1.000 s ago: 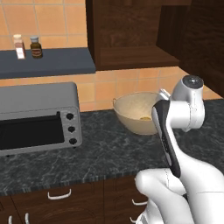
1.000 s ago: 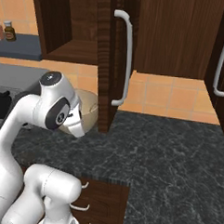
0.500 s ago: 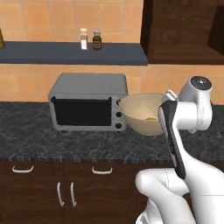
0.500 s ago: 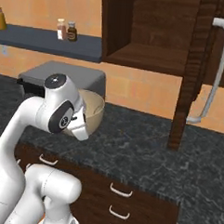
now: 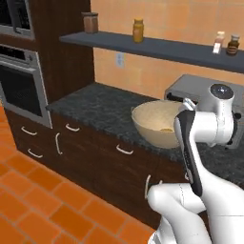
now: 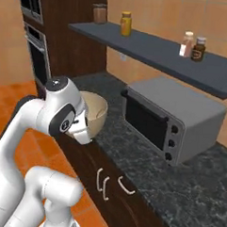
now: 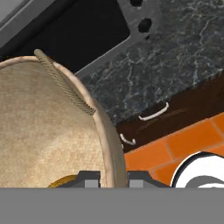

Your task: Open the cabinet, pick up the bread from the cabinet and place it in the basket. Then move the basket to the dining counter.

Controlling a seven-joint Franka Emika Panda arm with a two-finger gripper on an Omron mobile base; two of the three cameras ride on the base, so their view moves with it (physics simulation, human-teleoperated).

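A: Any writing readable? Brands, labels?

B: None. The jars on the grey shelf [image 6: 175,59] are too small; the dark bottle [image 6: 198,48] has a pale label, illegible. Toaster oven [image 6: 174,121] shows knobs, no lettering I can read.

A: Where is the basket?

B: The basket [image 5: 159,123] is at the gripper [image 7: 113,177], in the air over the front edge of the black granite worktop [image 6: 177,185], tilted a little. In the left base view it sits just in front of the arm's wrist, with the toaster oven behind it.

A: Gripper state?

B: Narrow, clamped on the basket rim. In the hand view the wall of the basket runs down between the two finger tips [image 7: 89,178], one inside, one outside.

A: And the bread?

B: The bread [image 7: 65,181] lies inside the basket, low against the wall just beside the inner finger; a golden sliver shows there, and again in the left base view at the basket's bottom.

A: Surroundings?

B: Dark drawers with white handles [image 5: 125,149] under the worktop, a built-in oven [image 5: 21,88] at the far left end, orange tile floor [image 5: 47,209].
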